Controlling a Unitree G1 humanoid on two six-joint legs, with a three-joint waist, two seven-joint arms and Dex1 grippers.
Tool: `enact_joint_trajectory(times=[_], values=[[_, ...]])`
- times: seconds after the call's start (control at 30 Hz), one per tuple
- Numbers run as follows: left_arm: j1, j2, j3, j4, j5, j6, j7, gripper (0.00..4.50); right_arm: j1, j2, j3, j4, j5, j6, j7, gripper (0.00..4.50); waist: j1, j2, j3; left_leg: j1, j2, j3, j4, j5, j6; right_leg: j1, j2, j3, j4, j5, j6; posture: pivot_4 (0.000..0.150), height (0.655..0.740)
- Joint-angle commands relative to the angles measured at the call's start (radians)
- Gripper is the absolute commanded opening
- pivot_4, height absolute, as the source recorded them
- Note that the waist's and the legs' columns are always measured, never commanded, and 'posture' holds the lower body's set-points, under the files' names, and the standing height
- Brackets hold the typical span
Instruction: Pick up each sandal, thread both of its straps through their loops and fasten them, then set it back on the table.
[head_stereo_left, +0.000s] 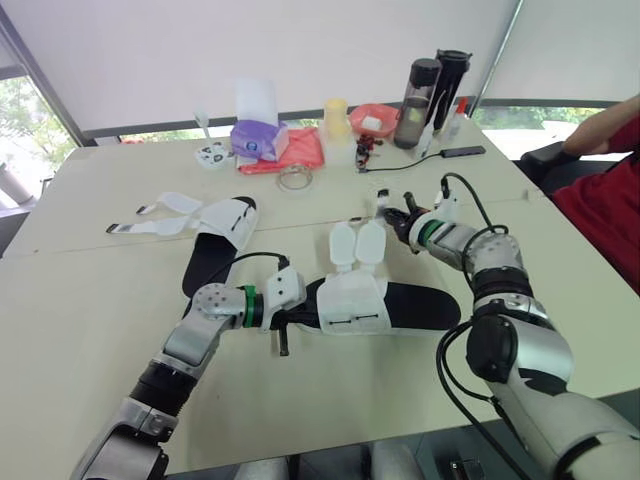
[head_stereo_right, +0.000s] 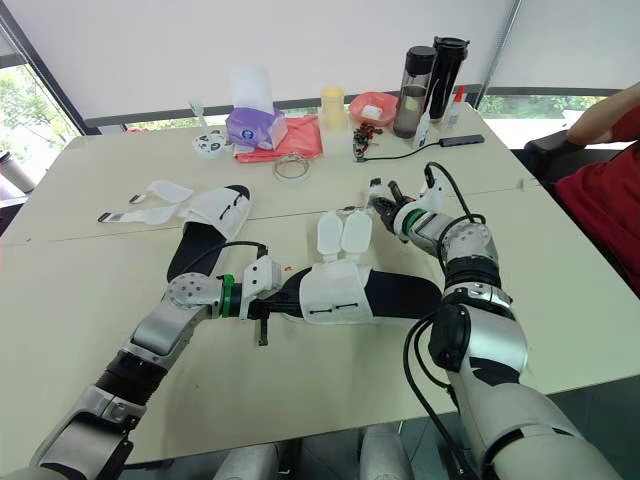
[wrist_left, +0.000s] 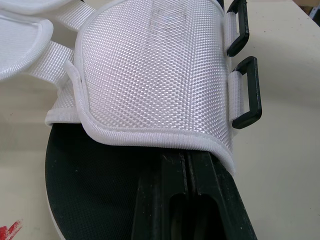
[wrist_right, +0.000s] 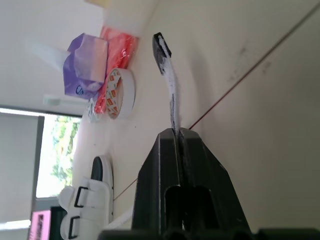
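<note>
Black fingers of the left gripper (wrist_left: 187, 165) lie pressed together on the near sandal (head_stereo_left: 352, 300), a black-soled slide with a white woven fabric upper. Their tips are tucked just under the upper's hem, and I cannot tell whether any of it is nipped between them. That sandal rests on the pale cream table (head_stereo_left: 90, 330) between the two arms, with its padded white tabs (head_stereo_left: 357, 245) folded open and its two black plastic loops (wrist_left: 247, 92) free. The right gripper (wrist_right: 177, 134) is clamped on a thin white strap with a black tip (wrist_right: 171, 85), which rises limp from its grip just beyond the tabs. The sandal looks light. Its sole is probably stiff enough to steady by an edge, while the upper is soft and would buckle. The strap is floppy, so a hold close to the black tip should steer it best through a narrow, rigid loop. A second sandal (head_stereo_left: 215, 225) of the same make lies further back to the robot's left, its straps spread open. The tabletop looks smooth and matte, so a sole may slide unless pinned. Along the far edge stand a purple tissue pack (head_stereo_left: 258, 138), a red cloth (head_stereo_left: 290, 152), a roll of clear tape (head_stereo_left: 295, 178) and two dark bottles (head_stereo_left: 420, 90). A person's red sleeve (head_stereo_left: 610, 200) shows at the right, and windows lie behind.
</note>
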Motion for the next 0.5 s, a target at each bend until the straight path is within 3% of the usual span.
enact_joint_trajectory(times=[0.03, 0.27, 0.4, 0.5], values=[[0.008, -0.015, -0.005, -0.02, -0.042, 0.055, -0.025, 0.0, 0.012, -0.018, 0.074, -0.216, -0.007, -0.007, 0.198, 0.03, 0.0, 0.0, 0.0, 0.0, 0.0, 0.0, 0.0, 0.0, 0.0, 0.0, 0.0, 0.0, 0.0, 0.0, 0.0, 0.15, 0.74], [0.004, -0.02, -0.007, -0.022, -0.049, 0.083, -0.03, 0.0, 0.23, -0.082, 0.238, -0.734, 0.044, 0.083, 0.475, 0.03, 0.002, 0.0, 0.0, 0.0, 0.0, -0.002, 0.0, -0.001, 0.0, 0.0, 0.0, 0.0, 0.0, 0.0, 0.002, 0.15, 0.74], [0.007, -0.018, -0.007, -0.014, -0.045, 0.083, -0.029, 0.0, 0.481, -0.184, 0.332, -1.149, 0.082, 0.071, 0.632, 0.03, 0.007, 0.0, 0.0, -0.001, 0.0, -0.003, 0.0, -0.001, 0.0, 0.0, 0.0, 0.0, -0.001, 0.0, 0.002, 0.15, 0.74], [0.009, -0.015, -0.004, -0.014, -0.048, 0.087, -0.03, 0.0, 0.621, -0.243, 0.342, -1.314, 0.109, 0.07, 0.669, 0.03, 0.008, -0.001, 0.0, -0.001, 0.0, -0.004, 0.0, -0.001, 0.001, 0.0, -0.001, 0.0, -0.001, -0.001, 0.003, 0.15, 0.74]])
